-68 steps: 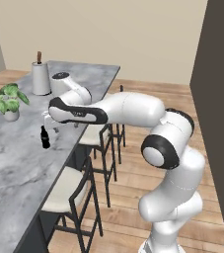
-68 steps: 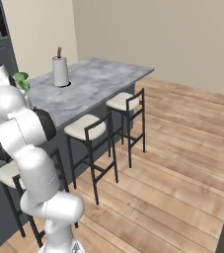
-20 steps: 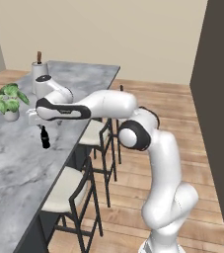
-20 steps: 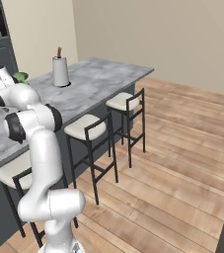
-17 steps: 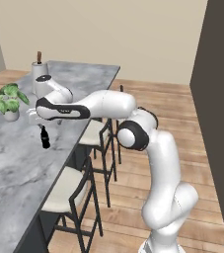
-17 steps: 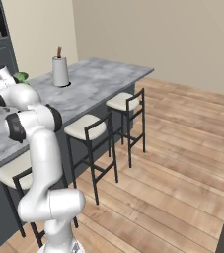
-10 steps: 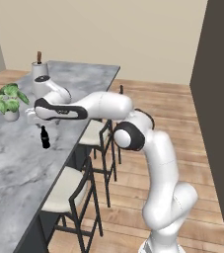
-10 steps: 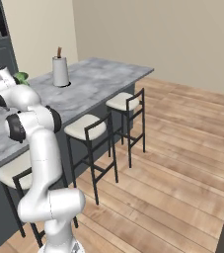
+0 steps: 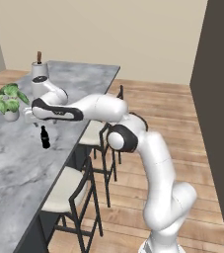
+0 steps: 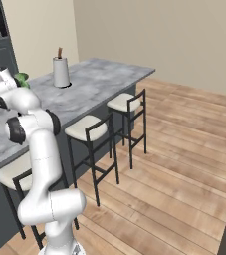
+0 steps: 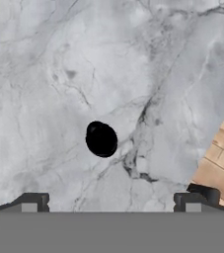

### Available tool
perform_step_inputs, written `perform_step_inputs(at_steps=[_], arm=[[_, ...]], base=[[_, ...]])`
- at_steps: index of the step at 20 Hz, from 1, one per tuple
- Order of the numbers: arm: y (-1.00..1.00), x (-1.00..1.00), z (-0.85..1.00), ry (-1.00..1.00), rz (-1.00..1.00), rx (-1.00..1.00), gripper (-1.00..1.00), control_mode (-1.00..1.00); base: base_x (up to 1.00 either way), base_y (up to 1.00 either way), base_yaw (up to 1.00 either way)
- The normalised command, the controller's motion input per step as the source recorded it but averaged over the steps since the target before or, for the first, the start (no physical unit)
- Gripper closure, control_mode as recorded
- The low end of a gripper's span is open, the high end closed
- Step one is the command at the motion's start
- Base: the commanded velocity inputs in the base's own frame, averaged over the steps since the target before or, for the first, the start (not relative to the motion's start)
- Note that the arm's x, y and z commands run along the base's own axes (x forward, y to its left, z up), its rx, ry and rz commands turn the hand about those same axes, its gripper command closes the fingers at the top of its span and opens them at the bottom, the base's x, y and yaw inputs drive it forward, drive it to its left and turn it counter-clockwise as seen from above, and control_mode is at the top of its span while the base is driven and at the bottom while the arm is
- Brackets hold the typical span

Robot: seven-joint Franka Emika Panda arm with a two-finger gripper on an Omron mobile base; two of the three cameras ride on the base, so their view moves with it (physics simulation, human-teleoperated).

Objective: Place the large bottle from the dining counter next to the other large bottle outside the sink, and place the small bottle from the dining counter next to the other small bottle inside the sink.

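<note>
A small dark bottle [image 9: 44, 137] stands upright on the marbled counter [image 9: 15, 173], near its stool-side edge. The gripper [image 9: 34, 120] hangs just above the bottle, at the end of the white arm that reaches out level over the counter from the stool side. Its jaws are spread wide and grasp nothing. From the hand view the bottle [image 11: 101, 139] is seen from straight above as a dark round spot, lying between the two fingertips [image 11: 30, 201] and clear of both.

Beyond the bottle, further from the stools, a potted plant [image 9: 9, 101] with green leaves sits in a white pot on the counter. Past the bottle toward the counter's far end stands a white paper-towel roll [image 9: 39, 73] with a brown stem on top; from the right base view this roll [image 10: 60, 71] stands upright near the middle of the counter's width.

Black stools [image 9: 74, 196] with cream seats line the counter's edge beside the bottle, on a wooden floor [image 9: 133, 197]
</note>
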Motion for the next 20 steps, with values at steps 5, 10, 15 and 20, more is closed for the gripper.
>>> perform_step_inputs(at_steps=[5,10,15,20], arm=[[0.14,0.28,-0.03,0.02,-0.01,-0.01,-1.0,-1.0],[0.18,0.17,-0.07,0.05,-0.01,0.0,-1.0,-1.0],[0.07,0.15,-0.01,0.05,0.0,0.0,-1.0,-1.0],[0.0,0.16,0.0,0.05,0.0,0.0,-1.0,-1.0]], base=[[0.0,0.0,0.0],[0.0,0.0,0.0],[0.0,0.0,0.0],[0.0,0.0,0.0]])
